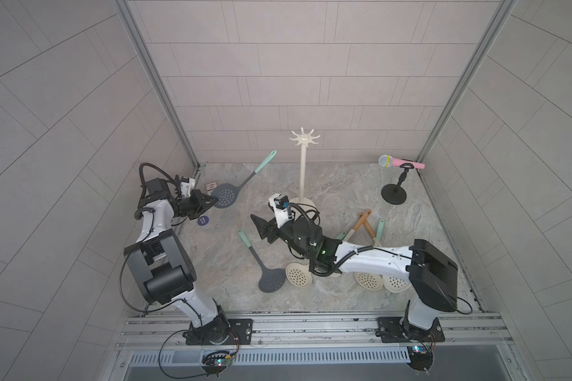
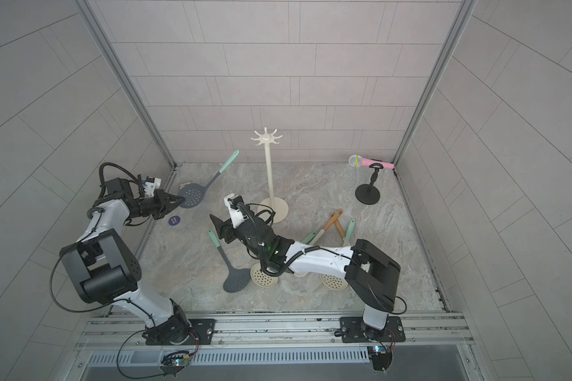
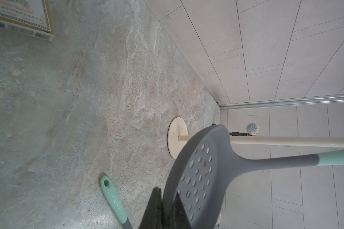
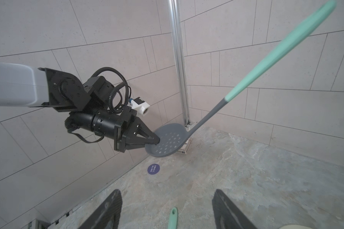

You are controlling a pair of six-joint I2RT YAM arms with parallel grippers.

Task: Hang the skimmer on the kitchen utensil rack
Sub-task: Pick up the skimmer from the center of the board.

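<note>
"What has the left pincer got?"

"It's clenched on the rim of the grey skimmer, right at the perforated head. It holds it off the table at the far left, by the corner."

"And which way does the thing lie from there?"

"The mint handle slopes up and away to the far right. So the long axis runs roughly toward the kitchen utensil rack, which stands upright at the far middle. The handle's end stops short of the pole, to its left. Whether it's as high as the crown of hooks, I can't tell from here."

"The right pincer?"

"Released, jaws spread wide, nothing between them. It hovers mid-table facing left toward the held skimmer, with the handle of a second skimmer lying on the table below it."

"Which arm is nearer the rack?"

"The right one. Its wrist is just on the near side of the base. I'd guess the free handle end has to go up to a hook."
</note>
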